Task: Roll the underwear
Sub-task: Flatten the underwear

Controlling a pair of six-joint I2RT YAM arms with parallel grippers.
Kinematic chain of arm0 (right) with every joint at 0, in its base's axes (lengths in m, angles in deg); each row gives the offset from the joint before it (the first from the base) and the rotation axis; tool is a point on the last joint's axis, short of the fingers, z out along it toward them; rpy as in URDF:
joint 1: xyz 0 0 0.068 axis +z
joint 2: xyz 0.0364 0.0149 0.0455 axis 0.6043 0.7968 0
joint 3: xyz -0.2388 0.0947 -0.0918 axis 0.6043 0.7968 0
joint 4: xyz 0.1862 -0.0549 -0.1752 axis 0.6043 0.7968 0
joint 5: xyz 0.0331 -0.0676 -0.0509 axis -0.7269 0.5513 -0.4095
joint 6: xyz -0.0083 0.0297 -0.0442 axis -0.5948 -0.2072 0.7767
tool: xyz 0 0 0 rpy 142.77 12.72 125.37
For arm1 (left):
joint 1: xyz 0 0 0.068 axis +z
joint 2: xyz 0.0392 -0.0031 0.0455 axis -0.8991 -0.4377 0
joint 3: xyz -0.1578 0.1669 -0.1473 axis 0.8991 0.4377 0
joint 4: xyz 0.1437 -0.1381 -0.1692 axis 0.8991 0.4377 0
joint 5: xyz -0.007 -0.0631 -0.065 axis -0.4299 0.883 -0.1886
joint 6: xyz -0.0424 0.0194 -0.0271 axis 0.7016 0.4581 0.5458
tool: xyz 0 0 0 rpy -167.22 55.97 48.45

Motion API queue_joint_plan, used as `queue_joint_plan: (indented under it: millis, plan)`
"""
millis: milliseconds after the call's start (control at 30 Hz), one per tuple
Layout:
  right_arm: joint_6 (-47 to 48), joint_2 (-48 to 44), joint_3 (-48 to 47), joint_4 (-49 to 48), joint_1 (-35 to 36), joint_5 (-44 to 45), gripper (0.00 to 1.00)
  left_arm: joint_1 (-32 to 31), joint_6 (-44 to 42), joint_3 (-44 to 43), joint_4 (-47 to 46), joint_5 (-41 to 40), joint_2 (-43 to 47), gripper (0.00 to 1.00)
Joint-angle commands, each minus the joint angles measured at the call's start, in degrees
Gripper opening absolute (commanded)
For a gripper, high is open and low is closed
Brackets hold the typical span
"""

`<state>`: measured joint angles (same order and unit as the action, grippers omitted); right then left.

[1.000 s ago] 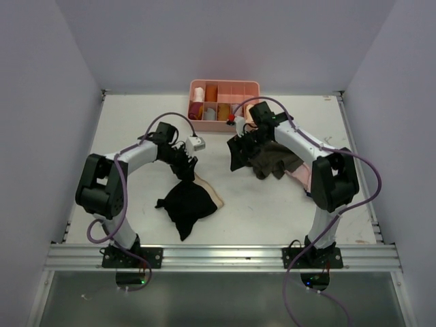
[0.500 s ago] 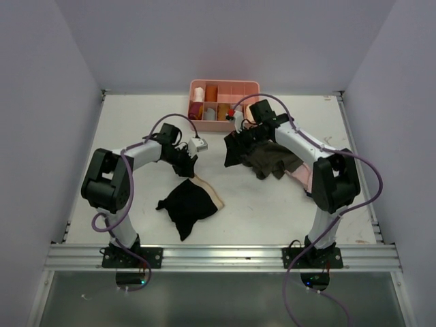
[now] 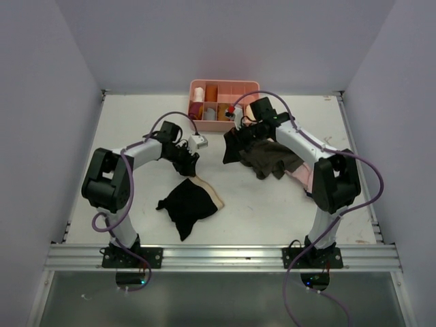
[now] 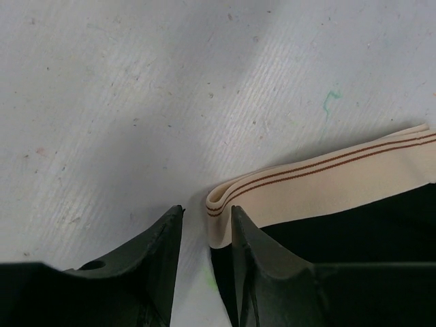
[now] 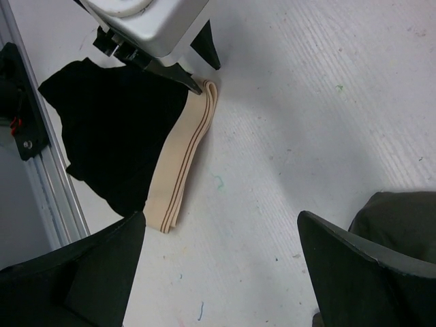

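The underwear (image 3: 185, 204), black with a beige waistband (image 3: 210, 193), lies flat on the table in front of the left arm. My left gripper (image 3: 189, 162) hovers just behind its far corner. In the left wrist view the folded end of the waistband (image 4: 320, 185) lies at the tip of the right finger (image 4: 262, 262), and the left gripper (image 4: 206, 208) stands narrowly open with that end in the gap. My right gripper (image 3: 233, 146) hangs wide open above the table; the right wrist view shows the right gripper (image 5: 221, 219) holding nothing, with the underwear (image 5: 112, 129) beyond it.
A pink compartment tray (image 3: 225, 87) with rolled items stands at the back centre. An olive-brown garment (image 3: 274, 158) lies over a pale pink one (image 3: 300, 177) by the right arm. A metal rail (image 3: 218, 255) runs along the near edge.
My left gripper has come lower and is closing on the underwear's top corner, which now lies flat on the table. The right gripper has opened wider and shifted slightly left and back.
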<state>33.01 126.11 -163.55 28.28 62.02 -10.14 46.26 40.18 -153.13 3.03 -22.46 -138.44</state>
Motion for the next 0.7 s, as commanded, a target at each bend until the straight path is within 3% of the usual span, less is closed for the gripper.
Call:
queue_joint_plan:
  millis: [0, 467, 600, 667]
  plan:
    - [1.24, -0.73, 0.37, -0.50, -0.23, -1.46, 0.99, -0.85, -2.09, -2.50, 0.98, 4.62, -1.11, 0.37]
    - [0.72, 1.29, 2.22, -9.20, -0.32, -6.65, 0.99, -3.40, 1.07, 1.02, 1.95, -4.51, 1.52, 0.21]
    - [0.10, 1.65, 2.22, -9.64, -0.23, -7.35, 0.99, -3.40, 0.46, 0.67, 3.17, -4.95, 2.92, 0.02]
    - [0.28, 1.03, 3.09, -10.51, -0.23, -7.53, 0.99, -3.31, -0.86, -0.73, 4.93, -4.60, 5.89, 0.00]
